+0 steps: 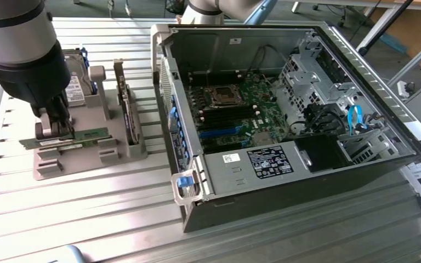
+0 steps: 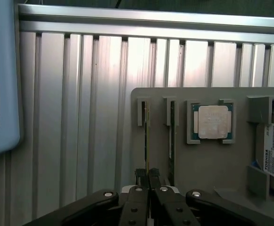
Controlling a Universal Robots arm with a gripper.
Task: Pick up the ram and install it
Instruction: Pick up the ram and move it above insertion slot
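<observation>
Wrist view: the gripper (image 2: 148, 175) has its jaws pinched shut on the top edge of the ram (image 2: 147, 136), a green stick held on edge above its grey holder (image 2: 212, 165) on the slatted surface (image 2: 80, 117), long axis running straight ahead between the jaws, one end toward the open computer case (image 1: 229, 164)

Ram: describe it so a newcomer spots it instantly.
On the exterior view's left, beside the open computer case, stands a gray parts holder. The ram hangs on edge above it, clamped by the gripper: a thin green strip, unlike the wider dark card and hard drive.
</observation>
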